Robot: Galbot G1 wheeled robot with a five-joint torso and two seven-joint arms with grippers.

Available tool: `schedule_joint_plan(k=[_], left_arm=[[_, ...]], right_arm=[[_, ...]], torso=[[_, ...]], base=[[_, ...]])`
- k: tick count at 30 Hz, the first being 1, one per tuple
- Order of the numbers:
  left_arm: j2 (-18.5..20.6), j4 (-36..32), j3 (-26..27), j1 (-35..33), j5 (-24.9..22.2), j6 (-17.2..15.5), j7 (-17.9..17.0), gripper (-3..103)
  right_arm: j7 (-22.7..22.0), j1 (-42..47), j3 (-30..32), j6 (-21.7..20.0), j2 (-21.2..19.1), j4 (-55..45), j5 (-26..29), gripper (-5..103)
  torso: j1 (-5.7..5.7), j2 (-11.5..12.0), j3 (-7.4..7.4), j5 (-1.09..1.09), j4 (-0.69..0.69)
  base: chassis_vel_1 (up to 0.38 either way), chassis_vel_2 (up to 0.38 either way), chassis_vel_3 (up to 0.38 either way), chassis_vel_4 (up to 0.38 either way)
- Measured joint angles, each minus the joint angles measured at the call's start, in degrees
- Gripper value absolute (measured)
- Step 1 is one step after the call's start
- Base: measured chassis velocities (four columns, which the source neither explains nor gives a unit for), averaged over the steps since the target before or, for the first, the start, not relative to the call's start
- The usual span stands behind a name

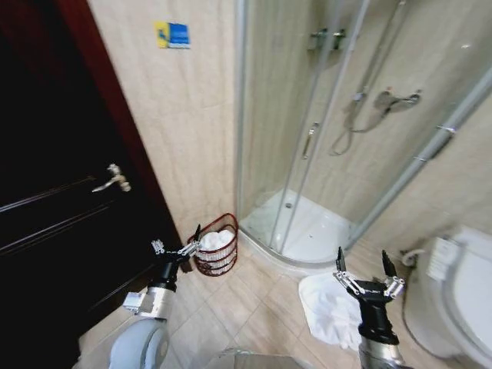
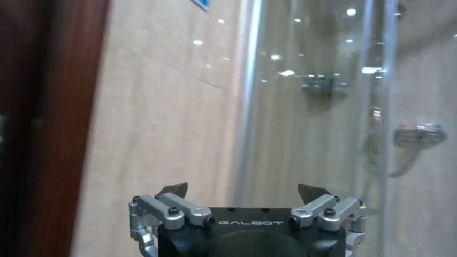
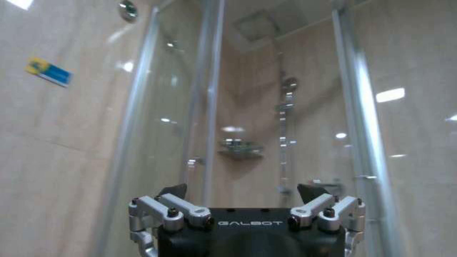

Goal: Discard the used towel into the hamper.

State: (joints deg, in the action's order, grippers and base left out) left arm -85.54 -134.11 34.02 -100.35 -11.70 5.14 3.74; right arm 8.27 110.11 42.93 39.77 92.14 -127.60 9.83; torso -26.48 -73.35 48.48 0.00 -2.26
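Lower centre-left of the head view: the hamper (image 1: 217, 247), a reddish-brown open-weave basket, stands on the tiled floor against the beige wall, white cloth inside. A crumpled white towel (image 1: 329, 307) lies lower right. The left gripper (image 1: 178, 244) and the right gripper (image 1: 367, 270) both hover with fingers spread wide, holding nothing.
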Motion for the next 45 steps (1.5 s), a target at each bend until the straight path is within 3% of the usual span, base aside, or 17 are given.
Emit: schedule_joint_plan(k=[6,18,45], left_arm=[[0.0,0.0,0.0,0.0,0.0,0.0,0.0,100],[0.0,0.0,0.0,0.0,0.0,0.0,0.0,100],[0.0,0.0,0.0,0.0,0.0,0.0,0.0,100]], right_arm=[[-0.2,0.0,0.2,0.0,0.0,0.0,0.0,100],[-0.5,-0.1,0.4,0.0,0.0,0.5,0.0,100],[-1.5,-0.2,0.5,0.6,0.0,2.0,0.2,100]], torso=[[0.25,0.5,-0.24,-0.02,-0.05],[1.0,2.1,-1.13,0.01,-0.01],[4.7,10.3,-5.62,0.0,-0.01]], base=[[-0.119,-0.147,-0.129,-0.125],[-0.128,-0.123,-0.127,-0.119],[-0.032,-0.034,-0.037,-0.034]])
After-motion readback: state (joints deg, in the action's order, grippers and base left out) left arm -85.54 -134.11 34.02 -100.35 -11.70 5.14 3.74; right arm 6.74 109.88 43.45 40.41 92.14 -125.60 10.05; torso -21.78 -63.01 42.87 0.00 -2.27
